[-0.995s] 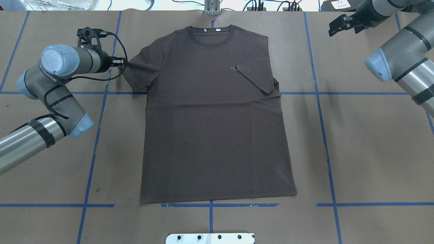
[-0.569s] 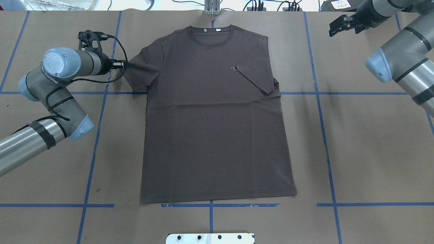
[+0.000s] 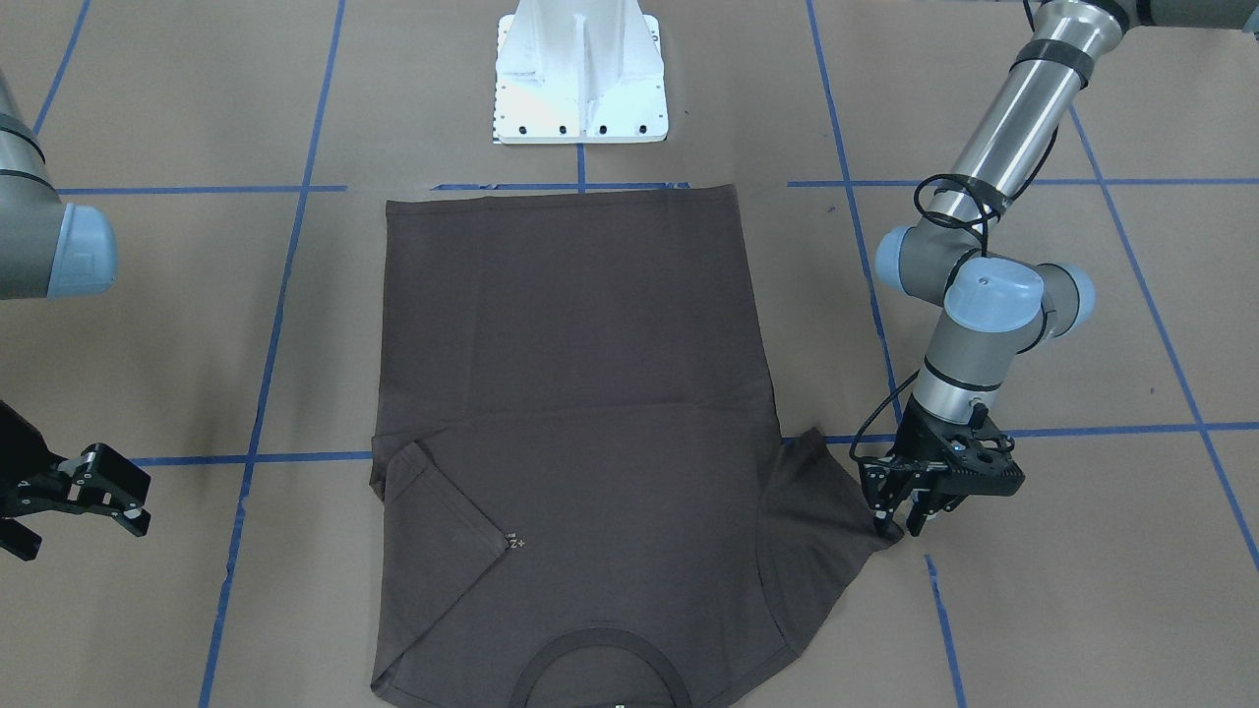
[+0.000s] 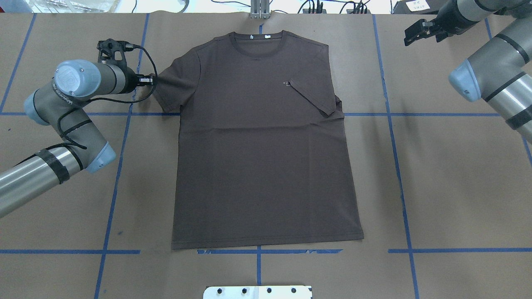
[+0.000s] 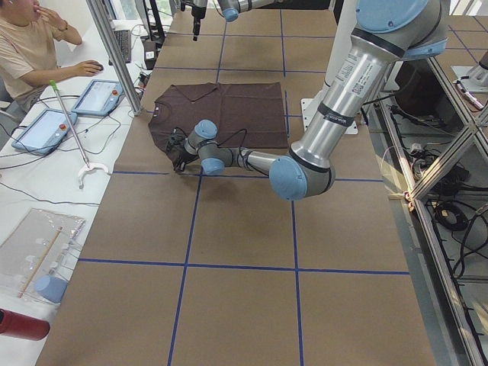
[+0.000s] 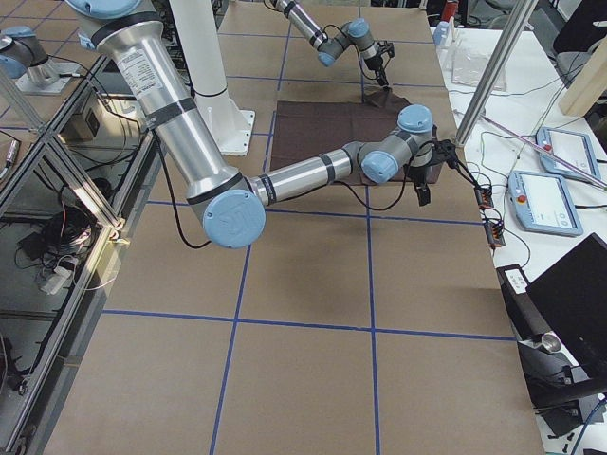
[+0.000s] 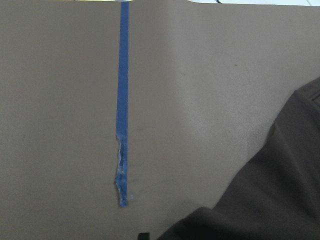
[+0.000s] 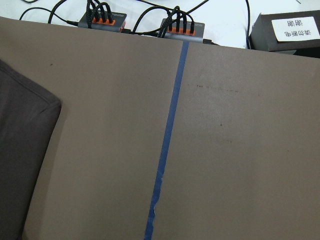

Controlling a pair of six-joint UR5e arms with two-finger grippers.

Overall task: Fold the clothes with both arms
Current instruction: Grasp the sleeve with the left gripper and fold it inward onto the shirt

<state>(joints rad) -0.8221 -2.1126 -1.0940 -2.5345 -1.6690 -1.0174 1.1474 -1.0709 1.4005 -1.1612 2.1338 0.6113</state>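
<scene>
The dark grey-brown T-shirt [image 4: 262, 158] lies flat and front up, its collar [image 4: 258, 39] at the far edge. One sleeve [image 4: 314, 95] is folded in over the chest beside the small logo. The other sleeve [image 3: 821, 511] lies spread out. My left gripper [image 3: 897, 521] points down at that sleeve's outer tip, its fingers apart and open on either side of the hem. The left wrist view shows only the sleeve edge [image 7: 280, 190] and bare paper. My right gripper [image 4: 405, 36] hangs open off the shirt near the far right corner, with nothing in it.
Brown paper with blue tape lines [image 4: 390, 124] covers the table. The white pedestal base [image 3: 580, 79] stands at the near edge by the shirt's hem. Cable hubs [image 8: 102, 20] line the far edge. A person [image 5: 30, 46] sits beside tablets [image 5: 95, 95] past the table's far side.
The left arm has crept slightly toward the near edge, its gripper staying at the sleeve tip. The right gripper has drawn a little farther toward the far right corner. The shirt has not moved.
</scene>
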